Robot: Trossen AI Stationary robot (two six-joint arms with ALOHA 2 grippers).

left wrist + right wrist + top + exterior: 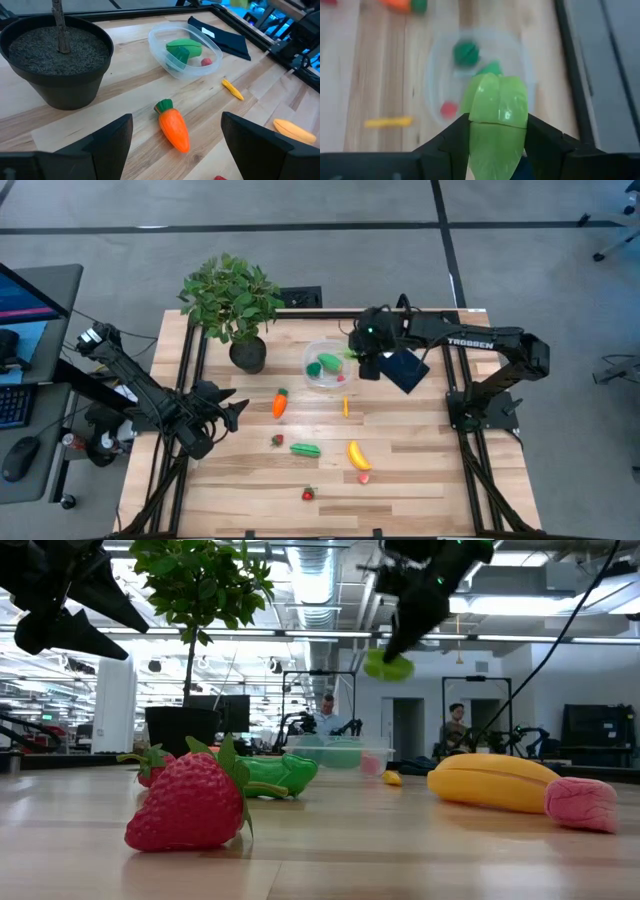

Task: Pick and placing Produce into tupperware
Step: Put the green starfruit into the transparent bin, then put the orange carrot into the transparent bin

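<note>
The clear round tupperware (328, 366) stands on the table's far middle, holding two dark green pieces (183, 50) and a small red one (206, 62). My right gripper (362, 357) hovers over its right rim, shut on a light green leafy piece (497, 117). On the wood lie an orange carrot (280, 403), a small yellow piece (346, 407), a green piece (305, 449), a banana (358, 454), a pink piece (364, 477) and two strawberries (277, 441) (308, 494). My left gripper (228, 413) waits open at the left, facing the carrot (173, 128). My right gripper pinches the light green piece by its two long sides (472, 131) between its two fingers. The fingers slant down from the table's right. The piece sticks out past the fingertips and hangs clear in the air (388, 665), above the tupperware (480, 75).
A leafy plant in a dark pot (248, 356) stands at the far left of the table, close to the tupperware. A flat black rectangle (405, 370) lies under my right arm. People show in the room beyond the table (325, 712).
</note>
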